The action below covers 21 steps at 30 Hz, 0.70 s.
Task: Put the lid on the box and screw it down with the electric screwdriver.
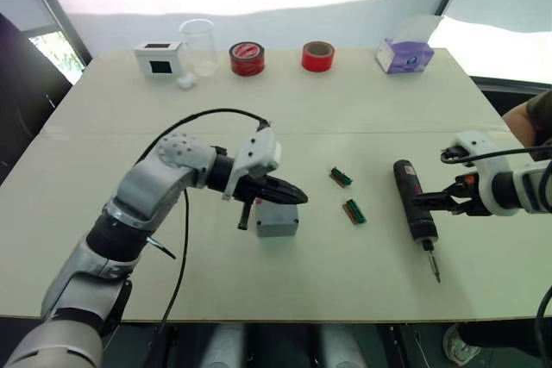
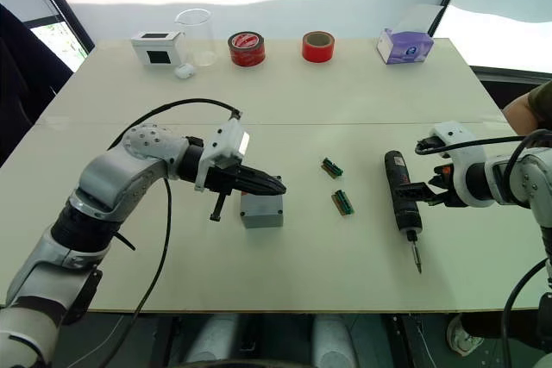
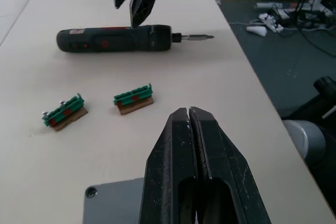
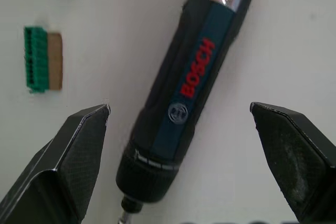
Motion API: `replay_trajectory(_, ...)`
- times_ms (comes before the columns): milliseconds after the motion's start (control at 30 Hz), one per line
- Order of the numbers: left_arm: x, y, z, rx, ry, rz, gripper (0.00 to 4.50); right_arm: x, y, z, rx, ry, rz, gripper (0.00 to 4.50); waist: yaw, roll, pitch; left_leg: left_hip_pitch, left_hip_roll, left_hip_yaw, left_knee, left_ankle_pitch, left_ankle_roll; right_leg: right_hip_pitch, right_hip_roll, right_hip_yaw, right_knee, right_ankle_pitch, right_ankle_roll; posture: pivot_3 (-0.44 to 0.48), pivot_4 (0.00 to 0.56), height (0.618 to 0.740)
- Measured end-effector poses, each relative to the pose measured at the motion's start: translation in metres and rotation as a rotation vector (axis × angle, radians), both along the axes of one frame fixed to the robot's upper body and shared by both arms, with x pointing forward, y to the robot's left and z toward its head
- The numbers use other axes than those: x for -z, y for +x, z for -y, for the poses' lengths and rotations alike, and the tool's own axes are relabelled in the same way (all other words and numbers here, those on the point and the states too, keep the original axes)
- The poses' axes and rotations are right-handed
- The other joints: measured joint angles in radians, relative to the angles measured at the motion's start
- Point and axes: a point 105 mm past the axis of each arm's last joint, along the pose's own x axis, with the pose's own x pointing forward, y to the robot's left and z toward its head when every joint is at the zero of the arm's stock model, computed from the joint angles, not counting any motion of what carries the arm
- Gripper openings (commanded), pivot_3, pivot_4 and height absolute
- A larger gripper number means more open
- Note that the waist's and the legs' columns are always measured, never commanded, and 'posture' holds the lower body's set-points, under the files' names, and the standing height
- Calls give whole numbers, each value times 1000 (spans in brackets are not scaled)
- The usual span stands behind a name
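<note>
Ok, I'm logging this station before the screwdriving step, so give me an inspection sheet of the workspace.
Surface: beige table, seam across the middle.
Job's things: grey box with lid on; Bosch electric screwdriver lying flat.
Clutter: two green terminal blocks, two red tape rolls, clear beaker, white box, purple tissue box.
Grippers: left gripper over the box, jaws shut; right gripper open astride the screwdriver.
Cables: black cable along the left arm.
Surroundings: power strip on the floor.
</note>
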Motion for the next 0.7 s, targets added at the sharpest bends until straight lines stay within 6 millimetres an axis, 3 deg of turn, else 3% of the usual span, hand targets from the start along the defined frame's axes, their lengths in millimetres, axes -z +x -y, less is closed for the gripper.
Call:
replay_trajectory(267, 25, -12, 4, 24, 44, -13, 0, 25, -5, -6, 3, 119, -156, 4443, -5, 0, 0, 0, 0, 0, 0, 0, 0, 0, 0, 0, 0, 0, 0, 0, 150, 740)
replay_trajectory(700, 26, -18, 9, -6, 22, -9, 0, 37, 3, -7, 11, 74, -290, 4443, -4, 0, 0, 0, 0, 0, 0, 0, 0, 0, 0, 0, 0, 0, 0, 0, 150, 740)
